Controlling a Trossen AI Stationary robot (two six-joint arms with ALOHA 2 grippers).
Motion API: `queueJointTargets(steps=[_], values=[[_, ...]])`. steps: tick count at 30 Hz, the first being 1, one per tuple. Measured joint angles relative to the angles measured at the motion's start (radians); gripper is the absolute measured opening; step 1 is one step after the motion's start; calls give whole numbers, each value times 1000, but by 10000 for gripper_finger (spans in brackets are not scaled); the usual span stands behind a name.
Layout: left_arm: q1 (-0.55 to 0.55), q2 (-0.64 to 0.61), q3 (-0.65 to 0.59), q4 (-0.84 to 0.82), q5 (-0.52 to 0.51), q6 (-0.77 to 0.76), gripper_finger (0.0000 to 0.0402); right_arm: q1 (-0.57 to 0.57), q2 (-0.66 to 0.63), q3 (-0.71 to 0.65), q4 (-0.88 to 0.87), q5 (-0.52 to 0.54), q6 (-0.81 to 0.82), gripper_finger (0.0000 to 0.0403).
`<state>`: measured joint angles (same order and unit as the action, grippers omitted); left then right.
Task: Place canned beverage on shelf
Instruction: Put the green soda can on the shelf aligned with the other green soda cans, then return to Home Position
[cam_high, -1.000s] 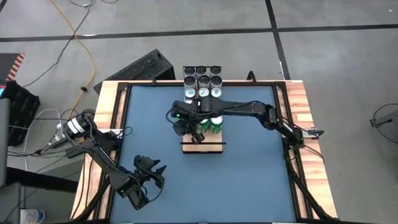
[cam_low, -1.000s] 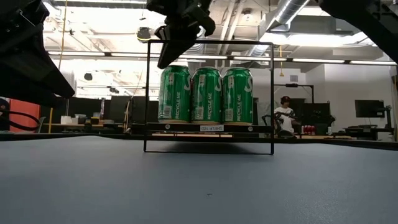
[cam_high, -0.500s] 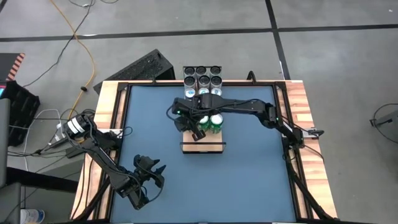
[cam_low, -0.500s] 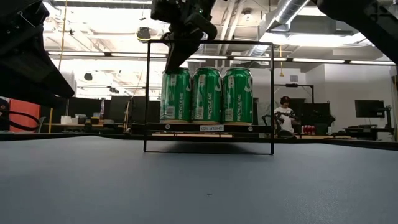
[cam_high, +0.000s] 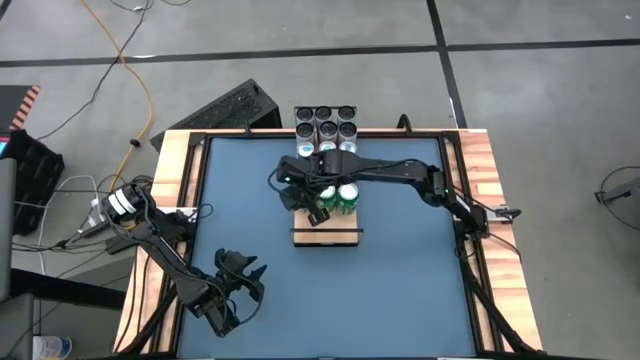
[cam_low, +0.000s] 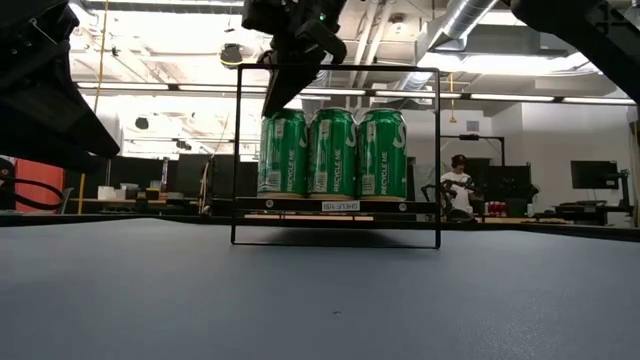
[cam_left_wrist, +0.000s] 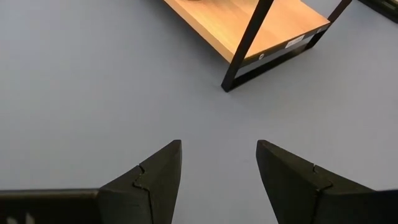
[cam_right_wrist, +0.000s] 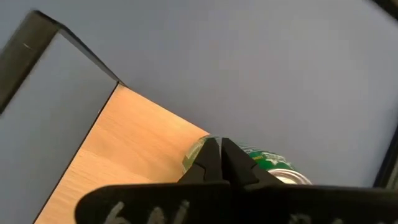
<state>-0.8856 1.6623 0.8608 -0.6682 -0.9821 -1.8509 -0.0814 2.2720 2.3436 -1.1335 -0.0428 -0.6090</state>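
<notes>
Three green cans (cam_low: 332, 152) stand in a row on the shelf (cam_low: 335, 206). My right end effector (cam_low: 283, 92), fingers pressed together on nothing, hangs above the leftmost can; I judge placing finished, so next I retreat clear. Left end effector (cam_left_wrist: 217, 168) waits spread open near the bench's (cam_high: 400, 290) front corner.

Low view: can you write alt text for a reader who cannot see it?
Three green cans stand side by side on a wooden shelf with black wire rails, on a blue table. The right gripper hangs just above the can at the picture's left.
</notes>
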Motion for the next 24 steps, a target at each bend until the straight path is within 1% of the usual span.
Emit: queueJointTargets(steps=[2,8,13,16,18,20,22,24], values=[[0,0,0,0,0,-11,194,7,-17,9,0,1,15,1],[6,-9,0,-3,-2,-37,194,23,-131,11,17,-3,101,1],[29,-76,0,-22,-6,27,194,31,-241,11,7,-3,170,1],[53,-150,0,-23,-17,127,194,41,-327,11,-25,-3,194,1],[76,-213,0,-25,-4,206,194,48,-382,11,-65,-2,201,1],[106,-287,0,-25,17,266,194,55,-429,11,-102,30,203,1],[139,-372,0,-24,23,307,194,64,-476,11,-159,57,264,1],[161,-467,0,-23,0,345,194,69,-520,11,-199,64,337,1]])
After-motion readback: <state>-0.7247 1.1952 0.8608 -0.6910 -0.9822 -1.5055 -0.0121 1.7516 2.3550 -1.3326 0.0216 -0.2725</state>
